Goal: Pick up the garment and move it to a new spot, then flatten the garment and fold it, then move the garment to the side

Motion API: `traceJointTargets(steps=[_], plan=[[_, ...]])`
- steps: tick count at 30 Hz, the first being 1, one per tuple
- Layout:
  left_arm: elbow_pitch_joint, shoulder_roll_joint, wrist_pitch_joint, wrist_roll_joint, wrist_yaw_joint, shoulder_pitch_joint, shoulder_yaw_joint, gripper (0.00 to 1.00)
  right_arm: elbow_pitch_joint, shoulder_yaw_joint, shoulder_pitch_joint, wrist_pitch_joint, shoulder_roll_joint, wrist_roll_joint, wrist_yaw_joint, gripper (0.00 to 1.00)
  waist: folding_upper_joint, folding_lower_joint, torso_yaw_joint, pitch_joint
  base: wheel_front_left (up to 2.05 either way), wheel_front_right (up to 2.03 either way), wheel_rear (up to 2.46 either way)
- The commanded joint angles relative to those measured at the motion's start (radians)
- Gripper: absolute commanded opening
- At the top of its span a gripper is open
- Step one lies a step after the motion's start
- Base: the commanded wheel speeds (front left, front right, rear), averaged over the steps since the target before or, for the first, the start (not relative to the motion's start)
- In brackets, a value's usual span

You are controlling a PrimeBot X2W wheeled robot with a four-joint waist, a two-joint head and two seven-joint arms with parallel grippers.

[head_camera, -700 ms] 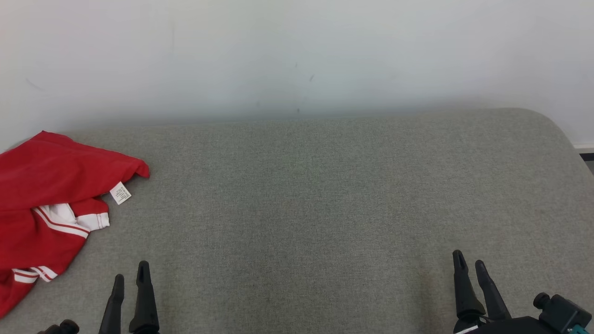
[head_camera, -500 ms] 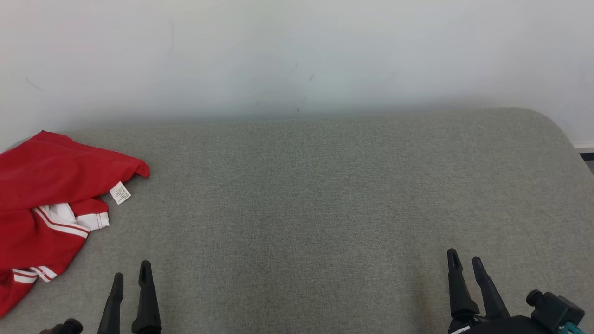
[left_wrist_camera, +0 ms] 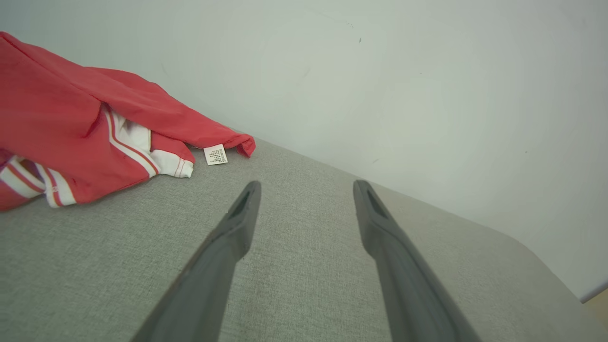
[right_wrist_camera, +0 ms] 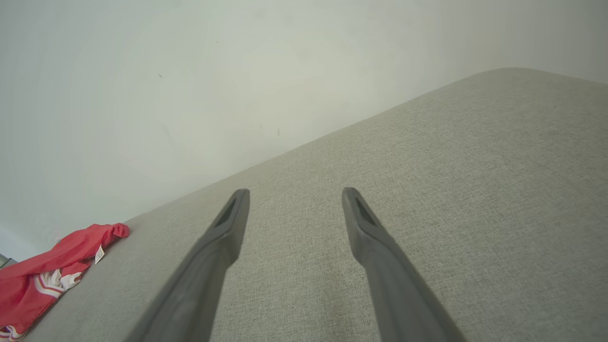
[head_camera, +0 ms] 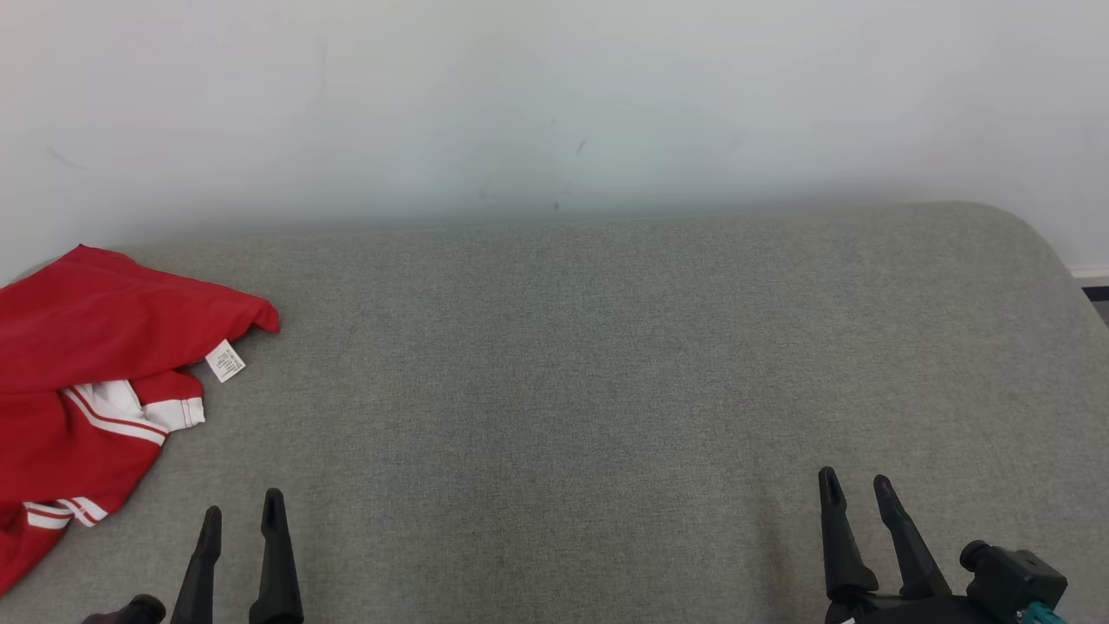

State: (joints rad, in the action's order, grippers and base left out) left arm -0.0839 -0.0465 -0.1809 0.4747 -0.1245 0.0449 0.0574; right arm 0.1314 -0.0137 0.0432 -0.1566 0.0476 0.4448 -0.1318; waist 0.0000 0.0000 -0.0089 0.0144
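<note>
A crumpled red garment (head_camera: 82, 364) with white stripes and a small white label lies at the far left of the grey surface. The left wrist view shows the garment (left_wrist_camera: 71, 123) up and to the left of my fingers, and the right wrist view shows the garment (right_wrist_camera: 47, 270) far off at the lower left. My left gripper (head_camera: 241, 511) is open near the front edge, just right of the garment's lower part and not touching it. My right gripper (head_camera: 856, 485) is open at the lower right, far from the garment. Both hold nothing.
The grey fabric-covered surface (head_camera: 589, 364) runs wide from left to right, with a rounded corner at the far right. A pale wall (head_camera: 554, 104) stands directly behind it. A strip of floor shows past the right edge.
My right gripper has drifted a little to the left in the head view. My left gripper has stayed at the same height. The garment has not moved.
</note>
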Motion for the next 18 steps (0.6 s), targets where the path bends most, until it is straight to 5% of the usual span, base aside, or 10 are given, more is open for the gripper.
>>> traceJointTargets(steps=[1, 18], plan=[[0.005, -0.004, -0.008, -0.032, -0.006, 0.007, 0.005, 1.00, -0.004, -0.005, -0.009, -0.011, 0.003, -0.031, 0.001, 1.00, 0.0000, 0.0000, 0.001, -0.001, 0.00, 0.00, 0.00], [0.018, -0.006, -0.040, -0.175, -0.006, 0.022, -0.008, 1.00, 0.013, -0.015, -0.010, -0.052, 0.003, -0.176, 0.002, 1.00, 0.0000, 0.0000, 0.007, -0.003, 0.00, 0.00, 0.00]])
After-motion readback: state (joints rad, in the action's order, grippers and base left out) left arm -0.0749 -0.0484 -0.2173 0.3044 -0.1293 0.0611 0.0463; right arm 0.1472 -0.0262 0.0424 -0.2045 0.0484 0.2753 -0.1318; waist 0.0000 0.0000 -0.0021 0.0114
